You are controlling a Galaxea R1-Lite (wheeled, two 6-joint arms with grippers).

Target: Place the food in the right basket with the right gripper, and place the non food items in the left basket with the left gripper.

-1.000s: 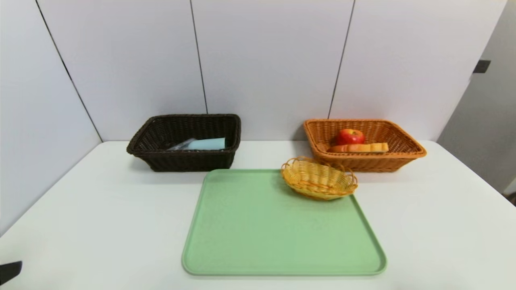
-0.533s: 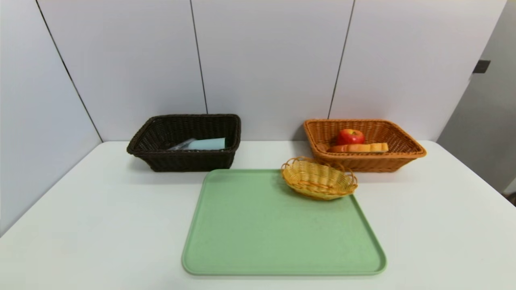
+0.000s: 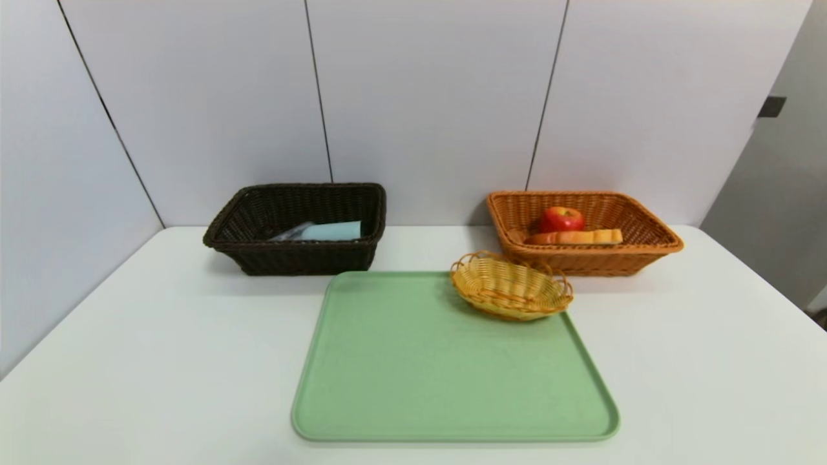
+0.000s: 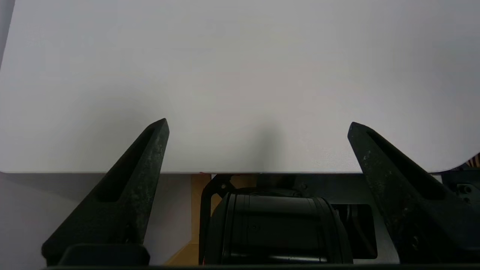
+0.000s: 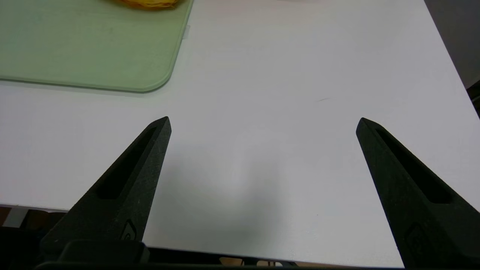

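The dark brown left basket [image 3: 253,255] stands at the back left and holds a pale blue packet [image 3: 329,231]. In the orange right basket [image 3: 652,248] at the back right lie a red apple [image 3: 561,219] and a strip of bread [image 3: 575,237]. My left gripper [image 4: 258,125] is open over the table's near edge, nothing between its fingers. Open too, my right gripper [image 5: 263,122] hovers above bare table near the tray's corner [image 5: 150,84]. Neither gripper appears in the head view.
A green tray [image 3: 413,381] lies in the middle of the white table [image 3: 161,361]. A small yellow wicker basket [image 3: 510,287] sits on its far right corner. Grey wall panels stand behind the baskets.
A dark tip of the left gripper at the lower left edge of the head view has drawn back out of sight. Nothing else has moved.
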